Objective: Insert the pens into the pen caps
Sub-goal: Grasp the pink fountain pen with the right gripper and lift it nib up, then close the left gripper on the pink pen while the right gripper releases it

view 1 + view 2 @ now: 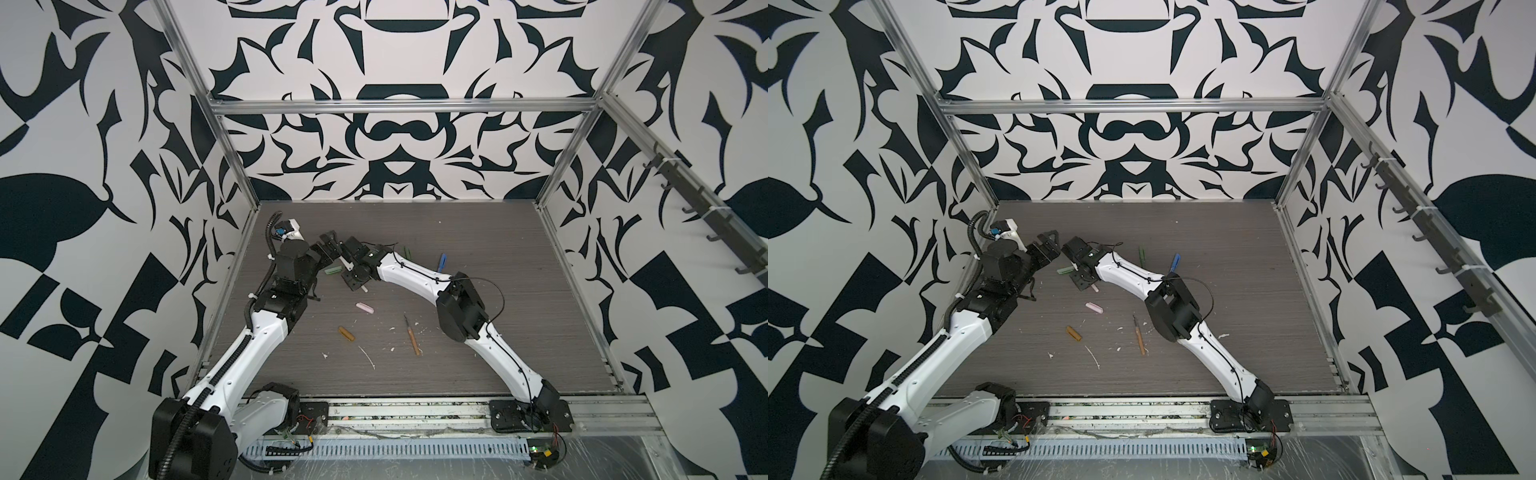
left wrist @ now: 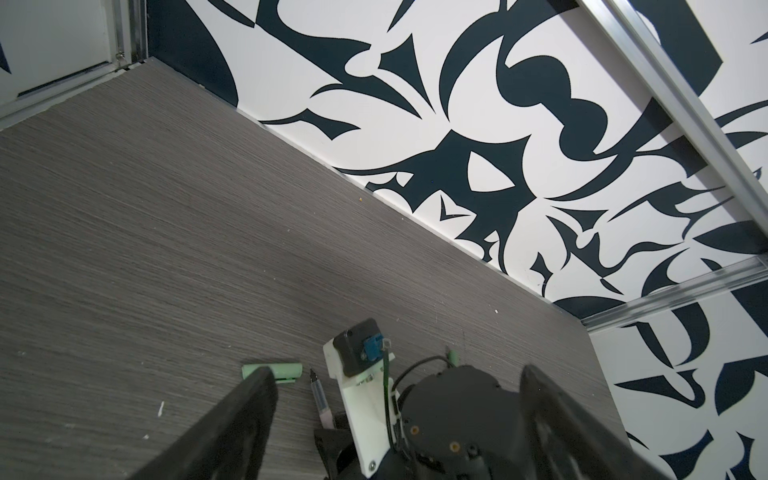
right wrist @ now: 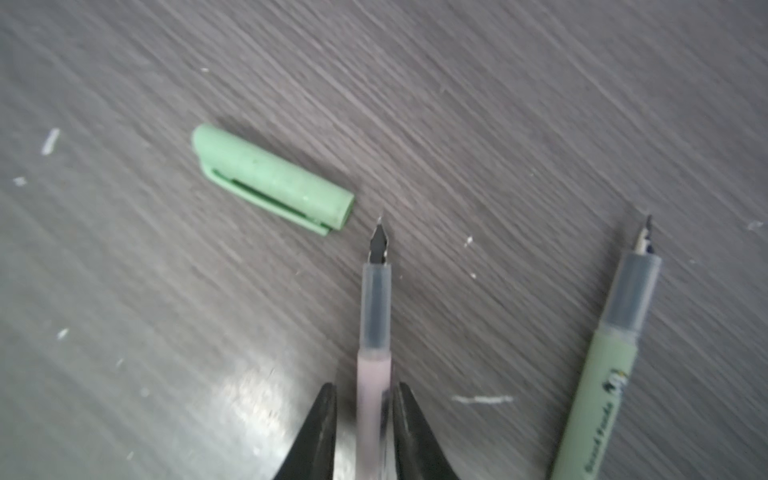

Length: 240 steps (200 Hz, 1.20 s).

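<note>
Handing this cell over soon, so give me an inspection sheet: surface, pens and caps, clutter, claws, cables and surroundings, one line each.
Surface: grey wood-grain tabletop, scuffed.
Job's things: pink pen between the right claw's fingers, nib near the pale green cap; pale green pen beside it; pink cap, orange-brown cap, orange-brown pen loose; blue item and dark green item partly hidden by right arm.
Clutter: white flecks.
Claws: left claw open, empty; right claw closing around pink pen, not yet gripping it.
Cables: black cable looped at right elbow; corrugated conduit along left arm.
Surroundings: patterned walls, aluminium frame, hook rail.

Grey table (image 1: 498, 270), pink cap (image 1: 365, 308), brown cap (image 1: 346, 333), brown pen (image 1: 411, 336), flecks (image 1: 368, 358)
</note>
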### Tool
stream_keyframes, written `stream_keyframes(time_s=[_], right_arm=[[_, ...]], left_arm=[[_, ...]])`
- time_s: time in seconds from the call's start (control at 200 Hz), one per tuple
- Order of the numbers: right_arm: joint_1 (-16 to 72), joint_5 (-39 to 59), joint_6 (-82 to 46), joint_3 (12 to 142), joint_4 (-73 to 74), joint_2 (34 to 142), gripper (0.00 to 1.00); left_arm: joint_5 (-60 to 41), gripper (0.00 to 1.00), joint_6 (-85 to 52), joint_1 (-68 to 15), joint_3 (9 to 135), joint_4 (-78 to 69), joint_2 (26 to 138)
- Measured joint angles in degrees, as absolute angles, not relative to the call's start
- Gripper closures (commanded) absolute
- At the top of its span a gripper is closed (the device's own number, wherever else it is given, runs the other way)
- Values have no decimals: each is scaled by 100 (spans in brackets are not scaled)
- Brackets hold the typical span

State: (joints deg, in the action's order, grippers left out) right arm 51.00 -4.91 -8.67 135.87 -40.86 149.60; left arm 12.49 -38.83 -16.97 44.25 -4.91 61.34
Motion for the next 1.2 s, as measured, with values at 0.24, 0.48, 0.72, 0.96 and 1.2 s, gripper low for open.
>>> stream_keyframes(time_s=[0.24,0.48,0.72,0.96,1.2], right_arm=[[5019,-473,-1122,13778,-4224,15054,95],[4978,-381,-1367,13257,-4097,14698,98],[4794,-104,-1942,11107,-2976,12774,99],[4165,327,-2908,8477,-965,10396,100],[3684,489,-3487,6879,158,9026,100]], left_arm=[[1238,7,-3881,-1688,4425,-491,6128],[1144,7,-3881,-1686,4425,-515,6123],[620,8,-3846,-1684,4423,-884,6141],[-775,11,-3824,-1682,4418,-1874,6508],[-2867,33,-4187,-1691,4657,-2958,7522]])
